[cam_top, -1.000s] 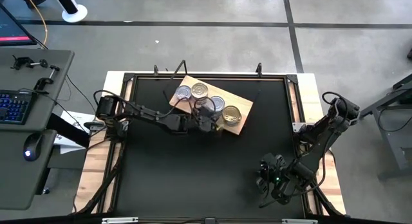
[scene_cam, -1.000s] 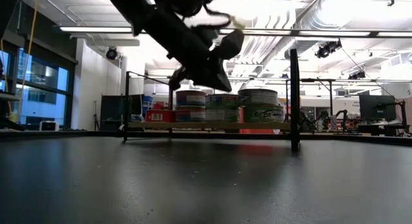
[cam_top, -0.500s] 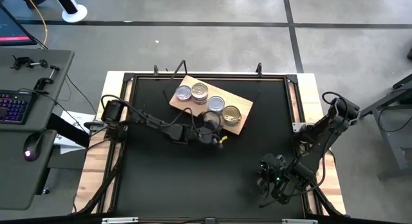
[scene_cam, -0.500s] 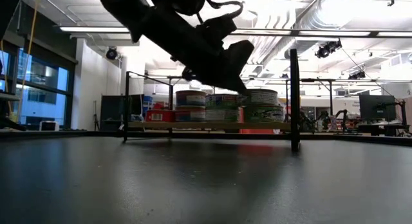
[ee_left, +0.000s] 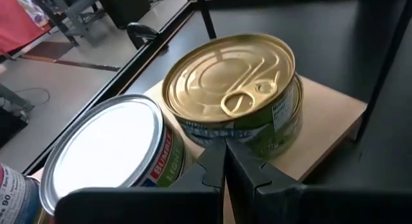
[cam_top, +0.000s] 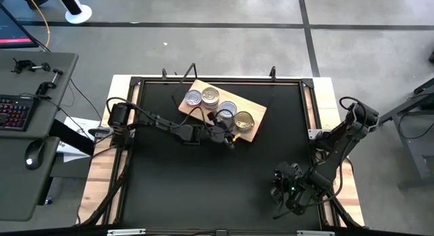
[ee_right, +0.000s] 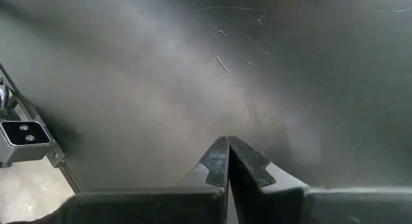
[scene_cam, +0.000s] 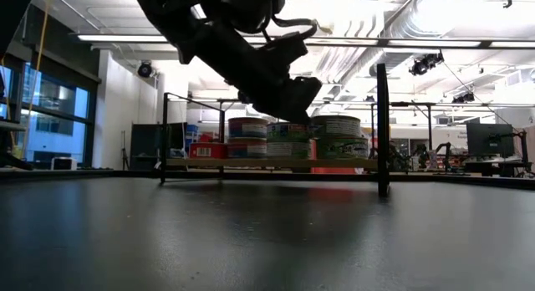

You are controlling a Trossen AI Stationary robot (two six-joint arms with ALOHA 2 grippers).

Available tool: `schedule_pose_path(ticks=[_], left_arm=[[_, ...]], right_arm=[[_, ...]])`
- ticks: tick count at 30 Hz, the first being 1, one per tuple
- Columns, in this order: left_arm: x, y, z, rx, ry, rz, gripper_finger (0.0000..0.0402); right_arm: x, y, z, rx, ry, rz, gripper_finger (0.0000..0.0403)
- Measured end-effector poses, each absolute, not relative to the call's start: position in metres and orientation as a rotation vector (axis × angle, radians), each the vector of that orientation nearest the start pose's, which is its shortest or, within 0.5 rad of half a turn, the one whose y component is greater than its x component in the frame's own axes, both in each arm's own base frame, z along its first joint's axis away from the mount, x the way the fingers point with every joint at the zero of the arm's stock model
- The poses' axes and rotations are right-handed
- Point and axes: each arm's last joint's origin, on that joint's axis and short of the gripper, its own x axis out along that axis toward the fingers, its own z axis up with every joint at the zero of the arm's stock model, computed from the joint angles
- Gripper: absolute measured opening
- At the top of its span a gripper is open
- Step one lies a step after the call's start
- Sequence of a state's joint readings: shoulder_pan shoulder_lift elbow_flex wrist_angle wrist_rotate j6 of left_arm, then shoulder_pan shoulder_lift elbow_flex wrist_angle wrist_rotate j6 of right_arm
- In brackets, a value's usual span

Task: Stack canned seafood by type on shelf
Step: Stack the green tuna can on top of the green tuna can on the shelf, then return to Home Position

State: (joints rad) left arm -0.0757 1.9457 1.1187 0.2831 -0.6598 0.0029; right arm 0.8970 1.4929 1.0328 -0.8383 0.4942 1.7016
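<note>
Wooden shelf (cam_top: pixel 196 87) near the table's far edge, left claw (ee_left: pixel 224 161) closed beside gold-lidded tin (ee_left: pixel 233 76), empty-handed.

Layout, high view. The shelf (cam_top: pixel 224 108) lies on the table (cam_top: pixel 169 188) toward twelve o'clock, its long axis running from ten to four o'clock. Tins stand in a row on the shelf, some stacked two high. The left gripper (cam_top: pixel 228 134) sits just beside the shelf's six o'clock edge. The right gripper (cam_top: pixel 281 188) rests near the table's four o'clock corner, well apart.
</note>
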Motion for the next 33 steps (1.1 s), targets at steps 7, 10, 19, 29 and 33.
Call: schedule_pose_path(ticks=[7, 10, 19, 29, 33], left_arm=[[0.404, -0.005, 0.162, 0.202, 0.524, 0.591, 0.0000], [0.405, -0.001, 0.163, 0.192, 0.513, 0.602, 0.0000], [0.410, 0.009, 0.155, 0.138, 0.498, 0.519, 0.0000], [0.388, -0.005, 0.198, 0.110, 0.542, 0.502, 0.0000], [0.360, -0.013, 0.239, -0.023, 0.587, 0.281, 0.0000]], right_arm=[[0.180, 0.203, 0.222, 0.709, 0.911, -0.522, 0.0000], [0.180, 0.203, 0.222, 0.709, 0.911, -0.522, 0.0000], [0.180, 0.203, 0.222, 0.713, 0.910, -0.520, 0.0000], [0.179, 0.203, 0.222, 0.695, 0.916, -0.520, 0.0000], [0.179, 0.199, 0.221, 0.666, 0.917, -0.540, 0.0000]])
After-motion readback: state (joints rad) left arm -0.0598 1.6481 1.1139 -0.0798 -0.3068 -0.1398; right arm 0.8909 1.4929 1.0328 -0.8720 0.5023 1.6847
